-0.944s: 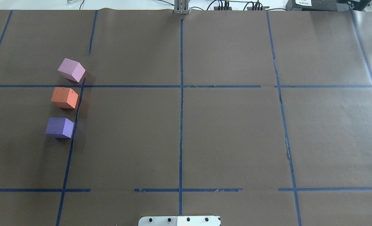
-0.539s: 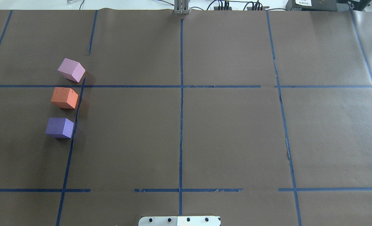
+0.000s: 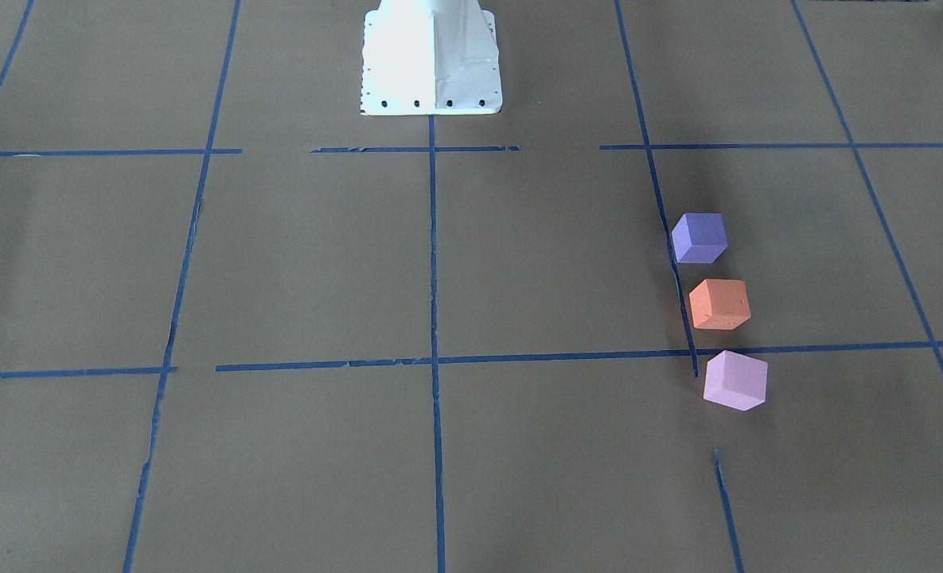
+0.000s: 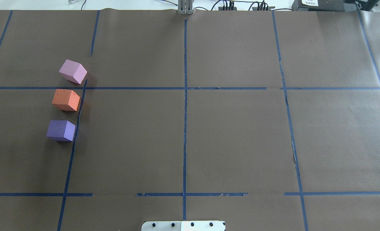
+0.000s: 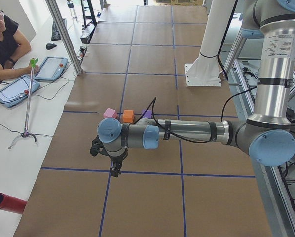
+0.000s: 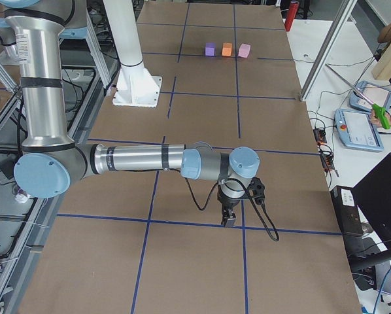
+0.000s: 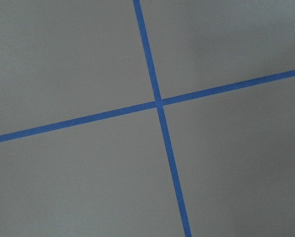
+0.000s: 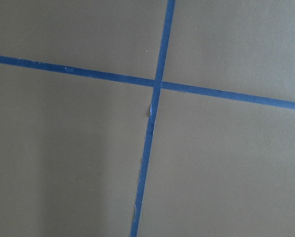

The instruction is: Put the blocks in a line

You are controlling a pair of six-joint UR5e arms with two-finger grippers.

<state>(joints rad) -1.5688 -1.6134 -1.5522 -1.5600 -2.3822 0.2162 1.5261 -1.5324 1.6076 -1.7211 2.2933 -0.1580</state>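
Note:
Three foam blocks stand in a near-straight row with small gaps on the table's left side, beside a blue tape line: the pale pink block [image 4: 72, 71] farthest from the robot, the orange block [image 4: 66, 100] in the middle, the violet-blue block [image 4: 61, 130] nearest. They also show in the front view: violet-blue [image 3: 699, 237], orange [image 3: 718, 303], pink [image 3: 734, 380]. My left gripper [image 5: 114, 170] hangs over a tape crossing, well apart from the blocks. My right gripper [image 6: 229, 219] hangs over the table's far right end. I cannot tell whether either is open or shut. Both wrist views show only paper and tape.
Brown paper with a blue tape grid covers the table. The white robot base [image 3: 431, 64] stands at the robot's edge. An operator [image 5: 2, 39] sits at a side desk with tablets [image 5: 51, 68]. A red cylinder [image 5: 7, 203] lies beyond the table's far edge, near its left end.

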